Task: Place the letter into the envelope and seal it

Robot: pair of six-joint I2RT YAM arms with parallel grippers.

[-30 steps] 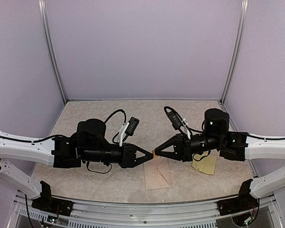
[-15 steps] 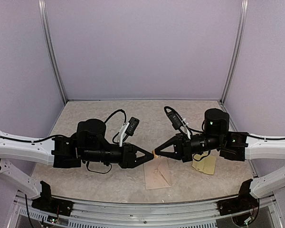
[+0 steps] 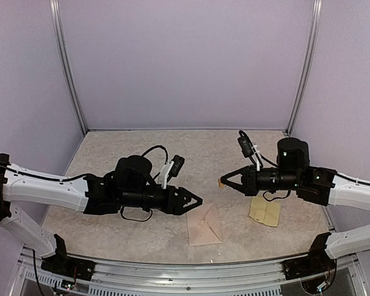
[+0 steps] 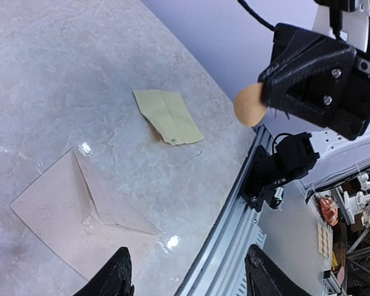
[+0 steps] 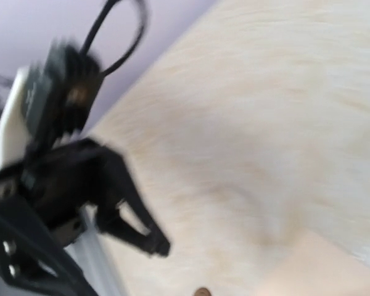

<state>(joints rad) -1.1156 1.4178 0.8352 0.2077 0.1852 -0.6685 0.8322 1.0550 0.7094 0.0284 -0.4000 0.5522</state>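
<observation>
The pale pink envelope (image 3: 205,225) lies flat on the table near the front edge, its pointed flap folded over the body (image 4: 80,209). The letter is not in view. My left gripper (image 3: 196,201) hovers just left of and above the envelope, open with nothing between its fingers (image 4: 188,274). My right gripper (image 3: 225,182) hangs in the air to the right, shut on a small round brown sticker (image 3: 221,182), which sticks out from its tip (image 4: 250,105). In the blurred right wrist view only the sticker's edge (image 5: 202,291) shows at the bottom.
A yellowish sticker sheet (image 3: 264,211) lies on the marbled table under the right arm, right of the envelope (image 4: 168,117). A metal rail (image 3: 191,271) runs along the near edge. Lilac walls enclose the back and both sides.
The two grippers met tip to tip at the sticker; now the left has opened and let go. The right has drawn back to the right with the sticker.
</observation>
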